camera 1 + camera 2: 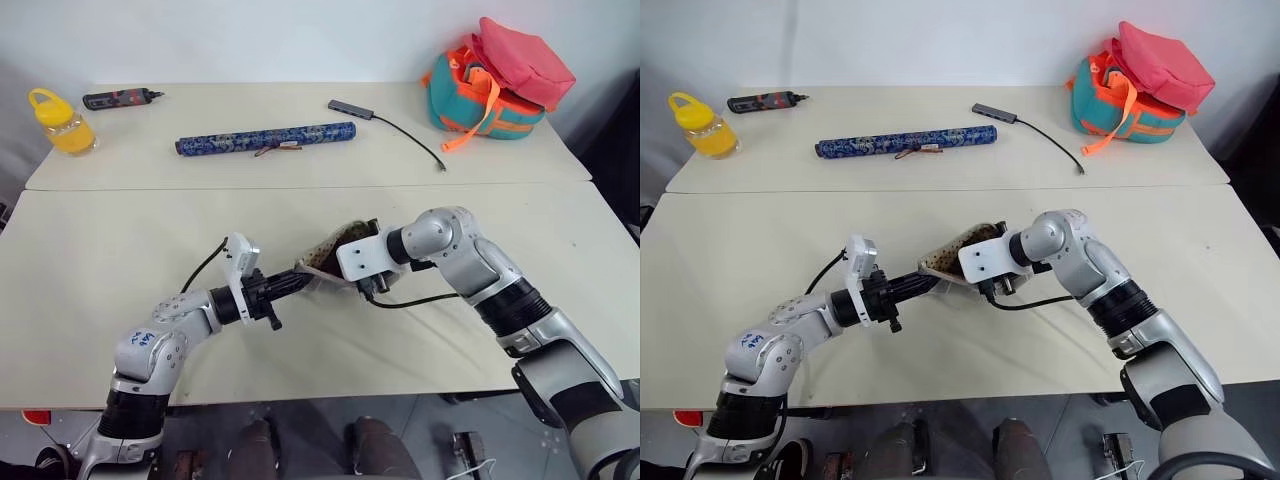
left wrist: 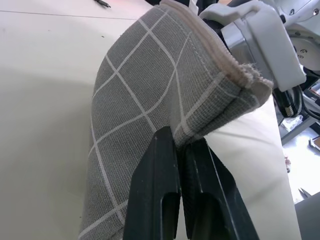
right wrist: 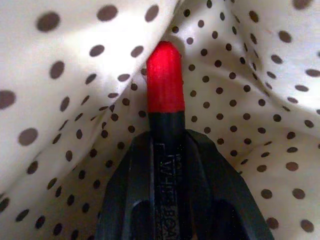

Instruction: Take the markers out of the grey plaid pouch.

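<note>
A dark marker with a red tip (image 3: 164, 100) sits clamped between the right gripper's (image 3: 165, 145) fingers deep inside the grey plaid pouch (image 2: 150, 115), against its dotted lining. The pouch rests on the bench (image 1: 120, 240), its mouth raised toward the right gripper, one edge pinched by the shut fingers of the left gripper (image 2: 181, 150). No marker lies out on the bench near the pouch, so the job looks barely begun: this one must come out, then any others. Beyond the pouch lie a blue patterned roll (image 1: 265, 138) and a teal-orange-pink bag (image 1: 495, 85)
</note>
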### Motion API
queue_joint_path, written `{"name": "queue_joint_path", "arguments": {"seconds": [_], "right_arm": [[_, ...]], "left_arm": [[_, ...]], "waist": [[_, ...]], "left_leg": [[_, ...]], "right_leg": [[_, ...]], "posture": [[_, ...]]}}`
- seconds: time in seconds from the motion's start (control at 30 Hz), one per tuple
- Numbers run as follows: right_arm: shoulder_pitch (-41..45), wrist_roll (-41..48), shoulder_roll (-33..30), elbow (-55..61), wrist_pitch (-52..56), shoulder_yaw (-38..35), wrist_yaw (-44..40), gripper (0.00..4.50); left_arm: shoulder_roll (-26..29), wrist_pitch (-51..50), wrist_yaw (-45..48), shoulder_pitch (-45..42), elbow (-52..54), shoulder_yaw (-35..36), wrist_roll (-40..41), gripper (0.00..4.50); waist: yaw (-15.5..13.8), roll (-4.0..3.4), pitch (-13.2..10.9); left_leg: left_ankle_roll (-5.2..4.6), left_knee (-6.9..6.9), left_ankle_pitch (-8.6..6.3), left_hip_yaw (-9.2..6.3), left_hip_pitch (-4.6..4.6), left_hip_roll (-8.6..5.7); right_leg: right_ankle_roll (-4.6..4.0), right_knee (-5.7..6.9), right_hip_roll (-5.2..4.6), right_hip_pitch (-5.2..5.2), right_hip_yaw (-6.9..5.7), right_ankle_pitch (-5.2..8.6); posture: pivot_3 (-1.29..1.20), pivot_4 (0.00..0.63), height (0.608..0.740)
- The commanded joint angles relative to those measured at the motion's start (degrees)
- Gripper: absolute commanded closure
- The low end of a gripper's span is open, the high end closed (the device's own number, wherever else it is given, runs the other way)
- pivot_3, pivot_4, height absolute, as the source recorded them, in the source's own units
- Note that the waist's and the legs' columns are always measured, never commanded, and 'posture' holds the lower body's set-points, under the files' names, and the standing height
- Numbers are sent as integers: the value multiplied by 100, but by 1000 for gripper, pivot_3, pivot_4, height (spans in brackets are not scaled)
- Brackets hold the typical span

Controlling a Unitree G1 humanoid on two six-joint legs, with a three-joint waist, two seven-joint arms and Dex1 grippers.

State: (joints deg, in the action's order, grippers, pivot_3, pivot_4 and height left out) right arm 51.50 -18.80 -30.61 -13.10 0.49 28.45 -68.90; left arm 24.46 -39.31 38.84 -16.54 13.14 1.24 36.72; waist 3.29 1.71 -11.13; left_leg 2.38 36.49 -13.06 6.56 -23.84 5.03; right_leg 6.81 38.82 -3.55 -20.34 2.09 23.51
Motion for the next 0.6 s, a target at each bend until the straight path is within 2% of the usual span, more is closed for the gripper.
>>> {"name": "queue_joint_path", "arguments": {"seconds": [0.03,0.3,0.6], "right_arm": [[10,514,-10,554,287,-426,-147,3985],[-23,1478,-285,1215,1083,-1174,-394,3985],[-108,2361,-57,1654,1797,-1536,-193,3985]], "left_arm": [[78,180,22,59,125,96,-97,4500],[31,620,54,-6,-83,270,-164,4500],[-72,1128,271,-36,-21,133,-321,4500]], "waist": [[-1,0,0],[-20,0,0],[-6,0,0]], "left_leg": [[0,-1,0,1,0,0],[0,-11,-1,0,-4,-1],[-1,-24,-2,2,-13,-1]], "right_leg": [[0,0,0,-1,1,0],[0,-14,-2,-2,0,0],[0,-24,-2,-12,0,0]], "posture": [[0,150,740],[0,150,740],[0,150,740]]}}
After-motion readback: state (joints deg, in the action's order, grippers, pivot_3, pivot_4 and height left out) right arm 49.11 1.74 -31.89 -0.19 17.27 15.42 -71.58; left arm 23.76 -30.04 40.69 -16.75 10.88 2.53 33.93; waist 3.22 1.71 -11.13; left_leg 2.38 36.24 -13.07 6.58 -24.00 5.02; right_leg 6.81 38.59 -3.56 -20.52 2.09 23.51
